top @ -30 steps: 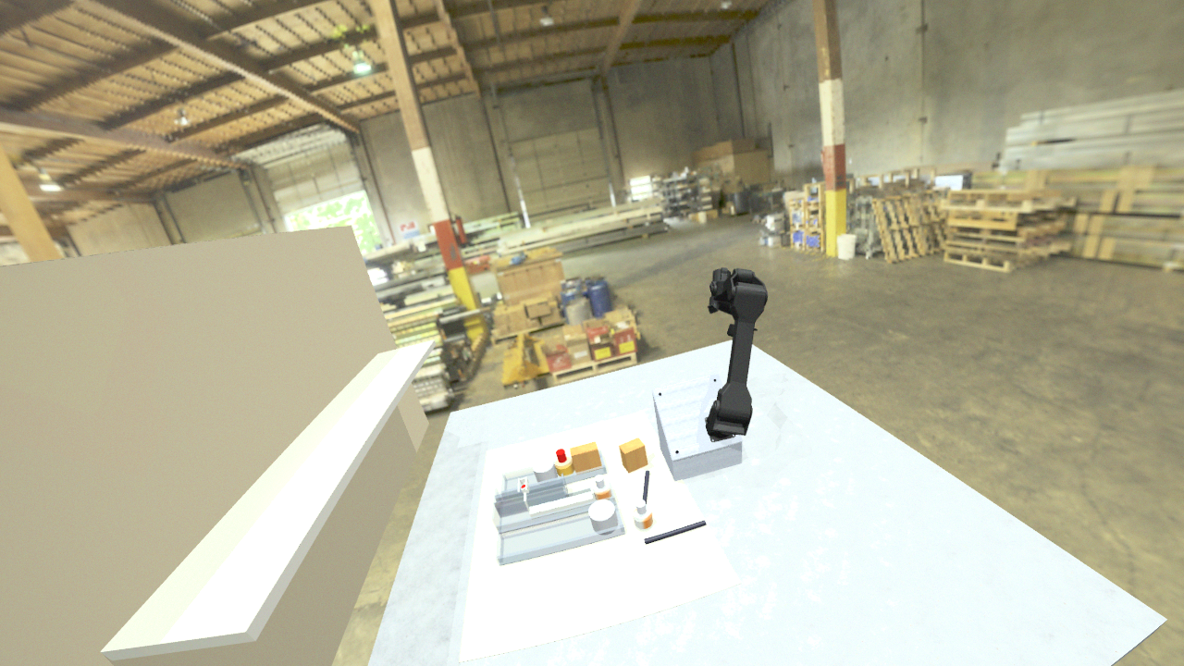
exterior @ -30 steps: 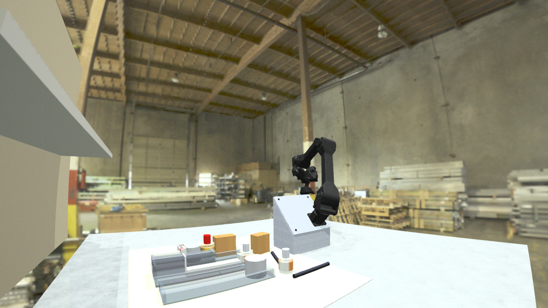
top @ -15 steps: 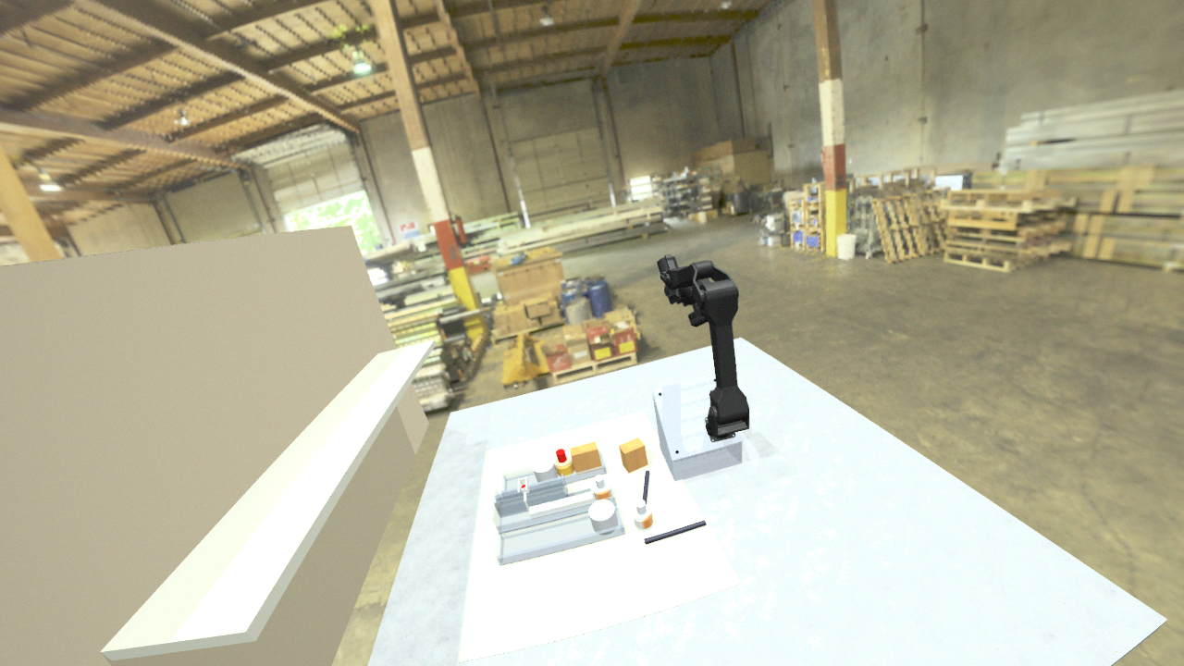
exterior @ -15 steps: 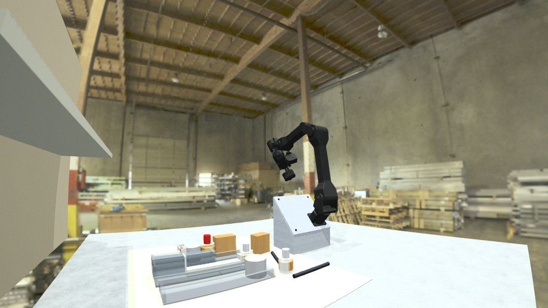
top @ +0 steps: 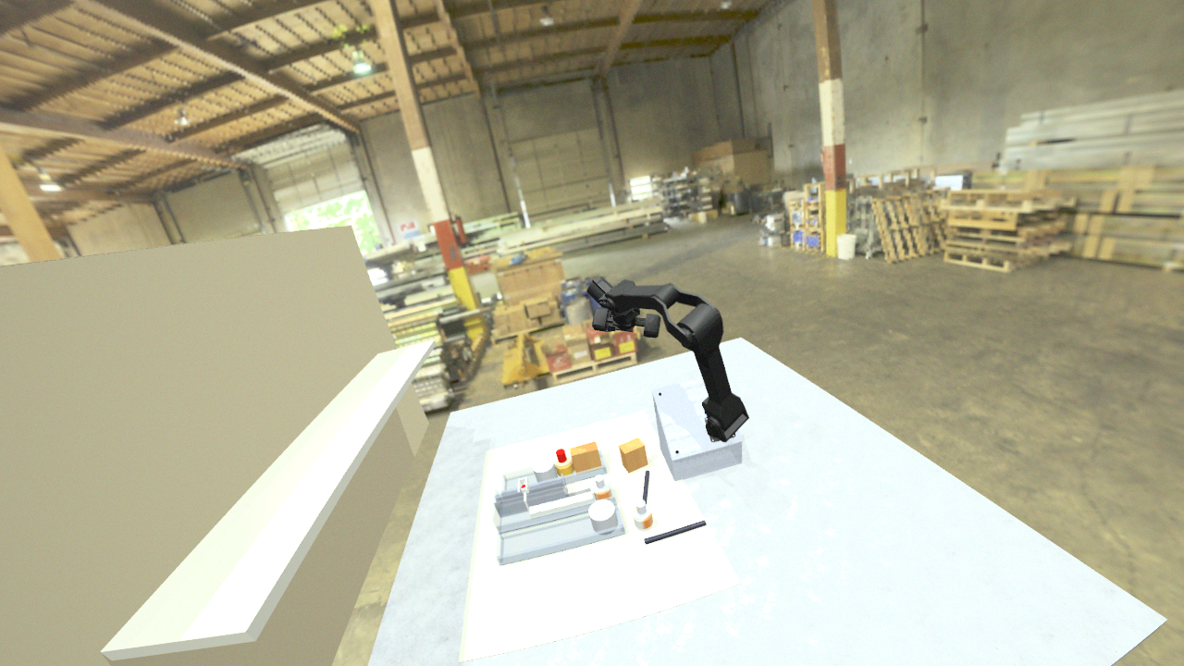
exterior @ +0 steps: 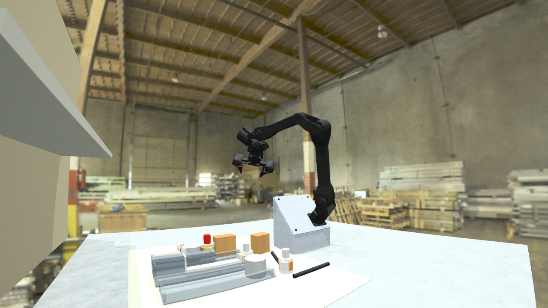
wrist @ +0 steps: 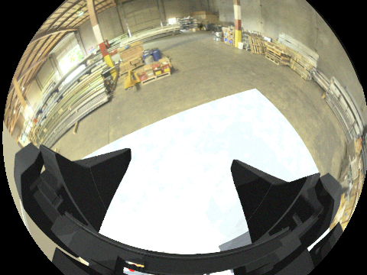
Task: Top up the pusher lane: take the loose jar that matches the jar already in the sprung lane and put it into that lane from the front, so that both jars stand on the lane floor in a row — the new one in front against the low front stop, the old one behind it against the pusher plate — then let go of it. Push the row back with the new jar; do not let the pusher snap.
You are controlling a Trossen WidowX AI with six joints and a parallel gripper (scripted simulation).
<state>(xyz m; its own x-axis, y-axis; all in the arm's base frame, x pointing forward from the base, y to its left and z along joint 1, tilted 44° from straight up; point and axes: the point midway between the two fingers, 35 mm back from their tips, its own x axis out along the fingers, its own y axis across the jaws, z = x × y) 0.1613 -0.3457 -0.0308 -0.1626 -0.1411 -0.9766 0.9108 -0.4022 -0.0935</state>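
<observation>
My gripper (top: pixel 626 326) (exterior: pixel 251 174) (wrist: pixel 182 160) is open and empty, high above the table. A jar with a white cap and orange label (top: pixel 601 491) (exterior: pixel 245 254) stands at the front end of the clear middle lane, partly hidden, by the white pusher arm (top: pixel 561 503) (exterior: pixel 214 265). A loose jar with the same white cap and orange label (top: pixel 643 519) (exterior: pixel 285 264) stands upright on the pale mat (top: pixel 579 604) (exterior: pixel 337 281) in front of the lanes. The low front stop is too small to make out.
A wide grey-white jar (top: pixel 602 516) (exterior: pixel 255 267) stands in the near lane. A red-capped jar (top: pixel 563 463) (exterior: pixel 206 240) and an orange-brown block (top: pixel 585 457) (exterior: pixel 224 245) are in the far lane. Another block (top: pixel 633 455) (exterior: pixel 260 243) and two black rods (top: pixel 674 532) (exterior: pixel 311 270) lie nearby.
</observation>
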